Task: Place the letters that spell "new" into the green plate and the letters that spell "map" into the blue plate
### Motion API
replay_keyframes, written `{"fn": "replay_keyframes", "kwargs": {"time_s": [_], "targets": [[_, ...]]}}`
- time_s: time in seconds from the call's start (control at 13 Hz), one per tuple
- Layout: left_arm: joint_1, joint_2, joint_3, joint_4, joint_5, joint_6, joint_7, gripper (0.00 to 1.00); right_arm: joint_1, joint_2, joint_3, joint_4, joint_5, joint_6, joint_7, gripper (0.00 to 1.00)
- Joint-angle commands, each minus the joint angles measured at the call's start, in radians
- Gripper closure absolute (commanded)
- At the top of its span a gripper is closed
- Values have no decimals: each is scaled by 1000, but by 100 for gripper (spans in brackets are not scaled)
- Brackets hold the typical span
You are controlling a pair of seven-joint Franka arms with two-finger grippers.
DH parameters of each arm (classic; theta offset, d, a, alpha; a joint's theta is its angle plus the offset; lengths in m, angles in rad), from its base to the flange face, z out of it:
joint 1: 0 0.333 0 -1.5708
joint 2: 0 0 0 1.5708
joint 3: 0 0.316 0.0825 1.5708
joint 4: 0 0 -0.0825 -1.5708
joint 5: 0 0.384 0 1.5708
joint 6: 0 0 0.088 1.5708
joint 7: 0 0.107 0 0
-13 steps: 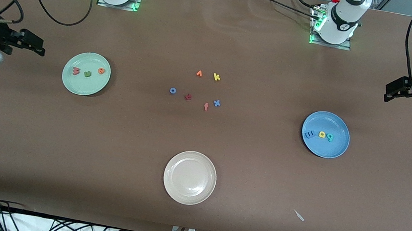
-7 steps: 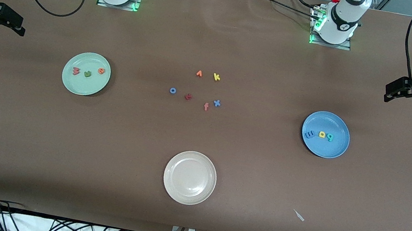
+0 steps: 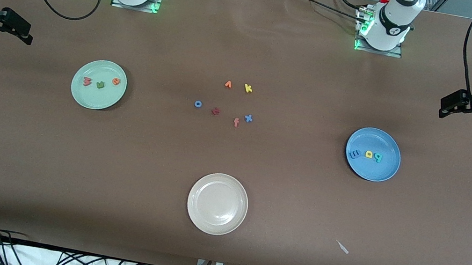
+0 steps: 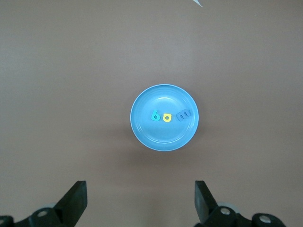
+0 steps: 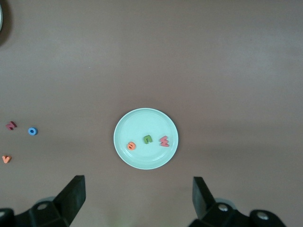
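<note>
while both jaws gape wide, green plate (image 3: 97,98) holds w-n-e, blue plate (image 3: 381,172) m-a-p.

1. In the green plate (image 3: 98,84) three foam letters lay in a row: a coral-red w (image 3: 87,81), a green n (image 3: 100,84) and an orange e (image 3: 116,81). In my right wrist view they read "e n w".
2. In the blue plate (image 3: 373,154) lay a blue m (image 3: 354,153), a yellow a (image 3: 369,154) and a teal p (image 3: 377,157); from the front camera they read "m a p".
3. On the bare table (image 3: 231,160), between the two plates, loose letters could be read: a yellow k (image 3: 248,88), a blue o (image 3: 198,103), a blue x (image 3: 248,118) and a coral f (image 3: 236,122).
4. A dark red letter (image 3: 215,111) and an orange one (image 3: 228,84) I could not read surely.
5. No printed label or number was readable.
</note>
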Motion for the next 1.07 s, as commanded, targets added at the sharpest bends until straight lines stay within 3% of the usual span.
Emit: {"fn": "replay_keyframes", "kwargs": {"time_s": [0.0, 0.23, 0.54, 1.0], "targets": [[-8, -6, 11, -10, -33, 13, 11, 0, -13, -42, 20, -47, -30, 56, 18, 0], [-8, -5, 11, -10, -33, 13, 11, 0, 11, -52, 20, -52, -30, 45, 148, 0], [-8, -5, 11, -10, -33, 15, 11, 0, 33, -49, -33, -55, -15, 43, 94, 0], [-8, -5, 11, -11, -33, 15, 11, 0, 34, -46, -37, -56, -15, 43, 89, 0]]}}
